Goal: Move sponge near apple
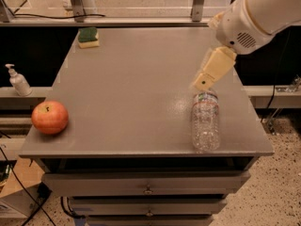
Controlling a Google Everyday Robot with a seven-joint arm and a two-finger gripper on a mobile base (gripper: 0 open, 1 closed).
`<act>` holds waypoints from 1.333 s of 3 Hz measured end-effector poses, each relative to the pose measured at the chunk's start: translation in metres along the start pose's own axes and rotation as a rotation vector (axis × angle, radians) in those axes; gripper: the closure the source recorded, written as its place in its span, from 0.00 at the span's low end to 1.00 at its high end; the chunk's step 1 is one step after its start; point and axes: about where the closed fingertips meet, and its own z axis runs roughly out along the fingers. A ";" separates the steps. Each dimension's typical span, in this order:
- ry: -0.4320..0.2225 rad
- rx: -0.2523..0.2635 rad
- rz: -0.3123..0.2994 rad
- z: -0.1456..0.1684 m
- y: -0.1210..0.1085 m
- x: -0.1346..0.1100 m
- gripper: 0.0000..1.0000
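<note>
The sponge (88, 36), dark green on top with a yellow base, lies at the far left corner of the grey table (136, 88). The red-orange apple (49, 117) sits at the near left edge of the table. My gripper (203, 82) hangs over the right side of the table, just above the cap end of a lying bottle. It is far from both the sponge and the apple and holds nothing that I can see.
A clear plastic bottle (205, 121) lies on its side near the table's front right. A white pump dispenser (18, 80) stands on a shelf to the left, below table level. Metal posts (75, 3) stand behind the table. Drawers (148, 185) are under the tabletop.
</note>
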 end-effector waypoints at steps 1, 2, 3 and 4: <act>-0.078 0.006 0.040 0.037 -0.026 -0.034 0.00; -0.158 -0.007 0.093 0.074 -0.049 -0.064 0.00; -0.164 -0.011 0.099 0.080 -0.052 -0.065 0.00; -0.164 -0.017 0.107 0.081 -0.051 -0.065 0.00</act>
